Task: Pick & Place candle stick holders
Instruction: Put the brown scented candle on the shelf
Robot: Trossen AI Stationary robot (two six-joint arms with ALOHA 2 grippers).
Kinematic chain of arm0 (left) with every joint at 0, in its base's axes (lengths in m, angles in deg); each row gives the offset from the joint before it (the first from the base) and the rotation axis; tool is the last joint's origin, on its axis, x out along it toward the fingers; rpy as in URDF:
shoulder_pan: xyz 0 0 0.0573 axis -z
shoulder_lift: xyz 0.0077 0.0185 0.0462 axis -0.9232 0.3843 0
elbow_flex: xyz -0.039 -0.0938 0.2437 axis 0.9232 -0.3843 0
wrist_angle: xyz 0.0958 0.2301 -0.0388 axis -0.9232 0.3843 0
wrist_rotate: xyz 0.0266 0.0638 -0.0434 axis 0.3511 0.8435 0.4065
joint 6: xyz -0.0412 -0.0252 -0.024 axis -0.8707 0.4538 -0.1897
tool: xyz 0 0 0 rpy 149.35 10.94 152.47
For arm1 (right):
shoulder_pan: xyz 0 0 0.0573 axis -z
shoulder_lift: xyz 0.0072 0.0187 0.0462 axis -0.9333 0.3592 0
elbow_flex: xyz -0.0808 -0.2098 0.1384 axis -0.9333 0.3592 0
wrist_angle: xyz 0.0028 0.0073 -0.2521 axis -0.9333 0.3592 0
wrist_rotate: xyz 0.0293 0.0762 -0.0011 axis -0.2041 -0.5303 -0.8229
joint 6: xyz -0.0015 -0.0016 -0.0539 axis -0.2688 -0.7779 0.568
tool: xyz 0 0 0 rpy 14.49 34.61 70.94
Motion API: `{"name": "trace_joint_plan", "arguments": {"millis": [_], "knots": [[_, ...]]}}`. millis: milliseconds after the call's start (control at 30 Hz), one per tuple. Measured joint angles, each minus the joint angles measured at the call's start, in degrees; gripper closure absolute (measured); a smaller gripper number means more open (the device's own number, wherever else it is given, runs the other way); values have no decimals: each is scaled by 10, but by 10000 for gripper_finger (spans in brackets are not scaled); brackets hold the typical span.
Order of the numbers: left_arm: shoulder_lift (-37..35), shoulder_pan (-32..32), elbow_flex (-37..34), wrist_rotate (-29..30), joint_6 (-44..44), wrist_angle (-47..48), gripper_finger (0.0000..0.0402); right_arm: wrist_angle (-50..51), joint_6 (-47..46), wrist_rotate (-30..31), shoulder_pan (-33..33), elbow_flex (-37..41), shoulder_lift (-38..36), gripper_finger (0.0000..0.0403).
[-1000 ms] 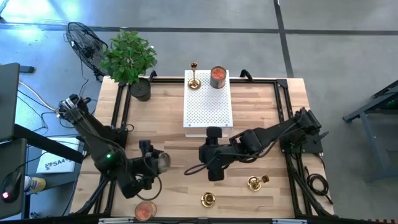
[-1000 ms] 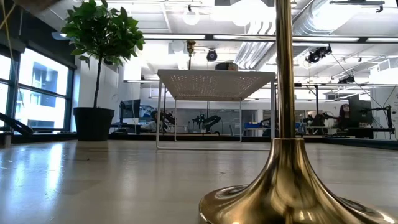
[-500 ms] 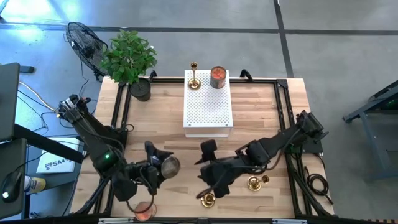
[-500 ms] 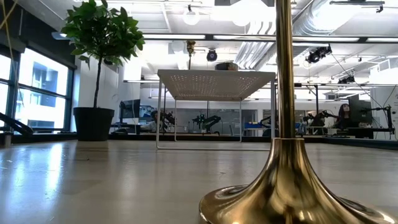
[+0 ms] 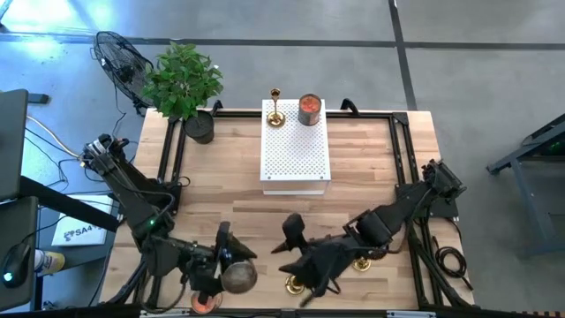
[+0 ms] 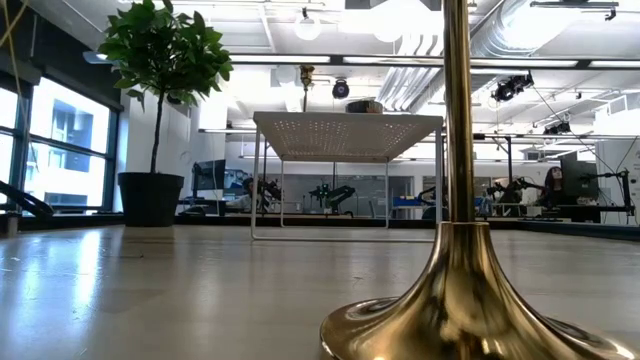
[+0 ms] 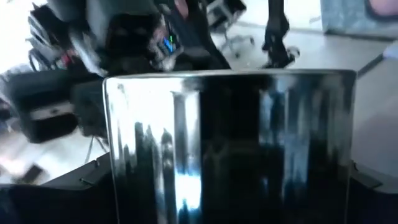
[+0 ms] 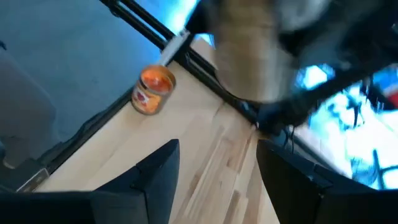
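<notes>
Right gripper (image 8: pixel 217 149): fingers apart, empty, in front of the white perforated block (image 5: pixel 295 150), near one candle stick holder (image 5: pixel 294 283). Second holder (image 5: pixel 360 262) sits front-right of the block. Third holder (image 5: pixel 275 108) stands on the block's far edge. Left gripper (image 5: pixel 231 269) (front-left of the block) clamps a silver can (image 7: pixel 230 143).

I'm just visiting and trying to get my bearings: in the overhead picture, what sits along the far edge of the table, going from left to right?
Potted plant → gold candlestick holder at the far left corner of the white perforated block → orange can on the same block.
</notes>
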Motion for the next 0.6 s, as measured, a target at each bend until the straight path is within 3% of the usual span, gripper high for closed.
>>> {"name": "trace_joint_plan", "arguments": {"millis": [133, 400, 500, 600], "knots": [[0, 0, 0, -3, 67, -80, 58, -50, 53, 27, -26, 0, 0, 196], [-4, -13, 0, 96, 275, -373, 58, -71, 86, 148, -65, 0, 0, 219], [-14, -47, 0, 126, 315, -409, 58, -70, 79, 172, -73, 0, 0, 230], [-33, -101, 0, 106, 296, -392, 58, -69, 75, 187, -81, 0, 0, 241]]}}
